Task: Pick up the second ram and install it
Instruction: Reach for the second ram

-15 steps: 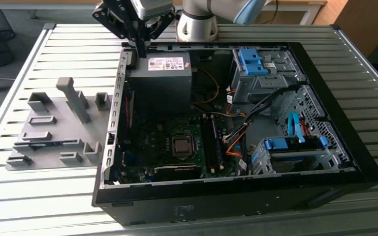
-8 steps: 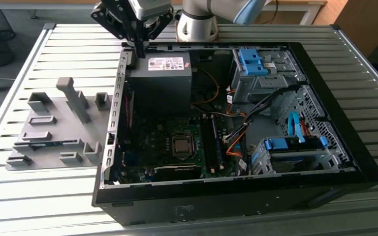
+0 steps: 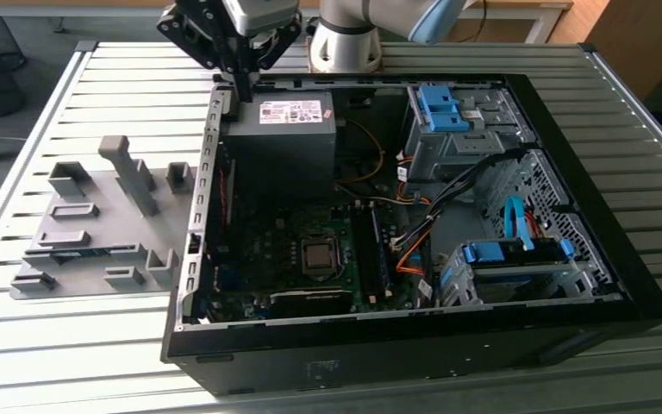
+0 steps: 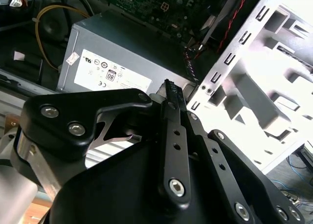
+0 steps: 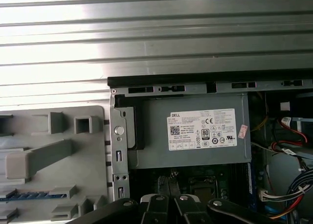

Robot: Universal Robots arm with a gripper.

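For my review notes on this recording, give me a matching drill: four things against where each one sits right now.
Things:
1. hand
2. second ram
3. power supply
4. blue drive caddy

Places:
A. inside the case, toward the exterior view's right
B. lying in the grey holder on the table, outside the case
C. above the case's wall, beside the power supply
D. inside the case's far corner, toward the exterior view's left

Pairs: 1-C, 2-B, 3-D, 4-A
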